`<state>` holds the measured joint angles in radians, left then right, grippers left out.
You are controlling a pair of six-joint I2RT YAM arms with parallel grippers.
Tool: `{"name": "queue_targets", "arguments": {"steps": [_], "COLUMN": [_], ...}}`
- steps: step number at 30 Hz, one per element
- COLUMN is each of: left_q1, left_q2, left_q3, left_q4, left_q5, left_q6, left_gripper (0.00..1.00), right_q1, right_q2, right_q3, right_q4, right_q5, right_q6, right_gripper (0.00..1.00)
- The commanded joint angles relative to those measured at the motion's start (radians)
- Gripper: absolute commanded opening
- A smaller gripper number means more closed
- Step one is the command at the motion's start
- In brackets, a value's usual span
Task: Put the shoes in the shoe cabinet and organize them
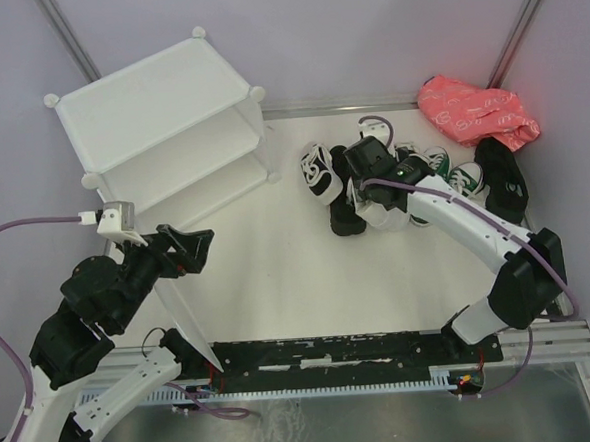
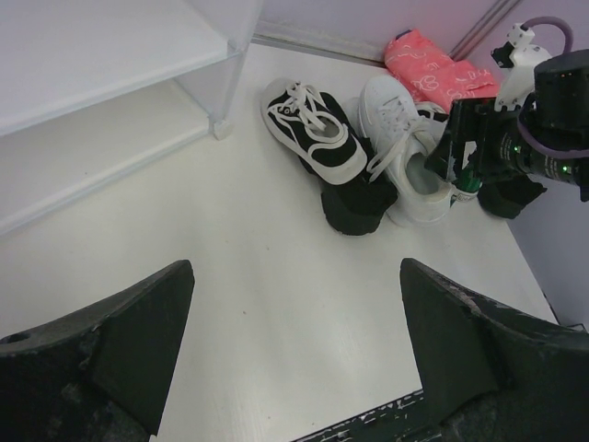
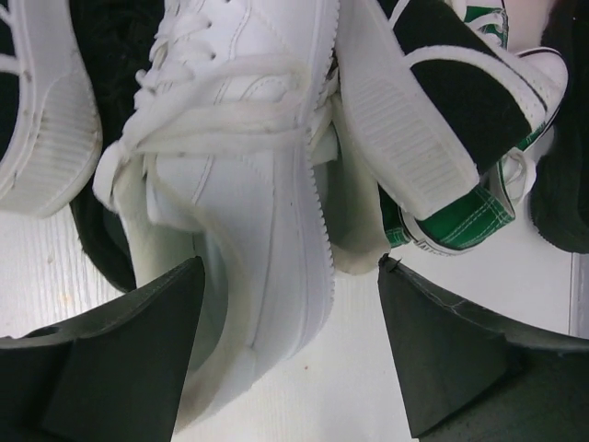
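So nothing's shelved yet: your shoe cabinet sits empty far left, shoes piled right, right gripper open astride the white sneaker, left gripper open, idle.

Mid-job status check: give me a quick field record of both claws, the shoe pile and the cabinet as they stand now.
left claw: open, holding nothing, over bare table beside the cabinet
right claw: open, straddling the heel end of the white sneaker, not closed on it
shoe pile: white sneaker, black laced sneaker, green sneakers, plain black shoe, bunched rear right
shoe cabinet: rear left, visible shelves hold no shoes
other: pink bag behind the pile
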<state>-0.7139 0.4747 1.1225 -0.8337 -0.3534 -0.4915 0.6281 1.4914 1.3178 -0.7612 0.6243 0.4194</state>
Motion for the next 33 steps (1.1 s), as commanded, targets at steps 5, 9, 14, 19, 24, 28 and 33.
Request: {"name": "queue_targets", "arguments": {"steps": [5,9,14,19,24,28,33], "left_q1": [0.001,0.001,0.001,0.001,0.001,0.0,0.001], "left_q2": [-0.019,-0.015,-0.031,-0.032,-0.015,-0.002,0.002], "left_q3": [-0.003,0.002,0.01,0.019,0.021,0.009,0.005], "left_q4": [0.055,0.035,0.015,0.004,0.013,0.02,0.03], "left_q5": [0.0,-0.004,-0.018,-0.03,-0.031,-0.033,-0.027], "left_q6": [0.046,0.052,0.042,0.031,0.028,0.024,0.018], "left_gripper": [0.99,0.99,0.99,0.99,0.99,0.99,0.99], "right_q1": [-0.085,-0.095,-0.102,-0.097,-0.048,0.083,0.25], "right_q2": [0.115,0.169,0.144,-0.018,-0.178,-0.142,-0.019], "right_q3": [0.067,0.07,0.036,0.027,0.026,0.06,0.07], "right_q4": [0.127,0.138,0.125,0.08,0.06,0.027,0.136], "right_q5": [-0.124,-0.137,-0.103,-0.125,-0.293,-0.33,-0.448], "right_q6": [-0.049,-0.053,-0.04,-0.053,-0.074,-0.091,-0.05], "right_gripper": [0.75,0.68,0.18,0.0,0.0,0.0,0.0]}}
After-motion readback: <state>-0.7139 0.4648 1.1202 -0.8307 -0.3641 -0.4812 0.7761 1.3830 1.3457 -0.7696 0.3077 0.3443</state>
